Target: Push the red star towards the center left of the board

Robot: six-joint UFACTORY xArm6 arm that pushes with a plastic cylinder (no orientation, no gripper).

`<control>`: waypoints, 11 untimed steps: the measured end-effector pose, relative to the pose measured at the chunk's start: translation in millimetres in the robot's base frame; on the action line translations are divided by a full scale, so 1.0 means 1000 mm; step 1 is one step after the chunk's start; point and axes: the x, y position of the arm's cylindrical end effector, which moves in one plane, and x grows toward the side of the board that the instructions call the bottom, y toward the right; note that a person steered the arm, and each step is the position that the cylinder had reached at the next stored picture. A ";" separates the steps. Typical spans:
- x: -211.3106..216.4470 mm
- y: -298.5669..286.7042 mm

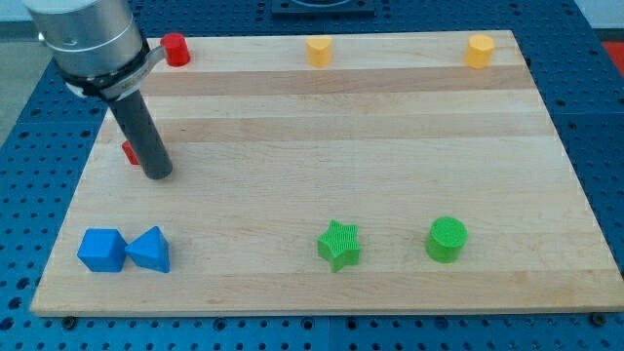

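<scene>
**No readable text anywhere in this shot**

Went over the whole frame looking for lettering and came up with zero. No words, numbers, logos or stickers that I can make out on anything here. The wooden board (331, 127) is plain grain and nothing else. The blocks sitting on it are bare solid colour, no markings on any face that shows. The dark rod and the grey metal housing (86, 34) above it at the view's top left carry no brand or label that can be read at this size. The blue perforated table (600, 117) around the board is unmarked too.
</scene>
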 end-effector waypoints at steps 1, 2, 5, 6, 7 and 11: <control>0.005 -0.029; 0.005 -0.053; -0.015 -0.040; -0.030 -0.040; -0.038 -0.045; -0.003 -0.019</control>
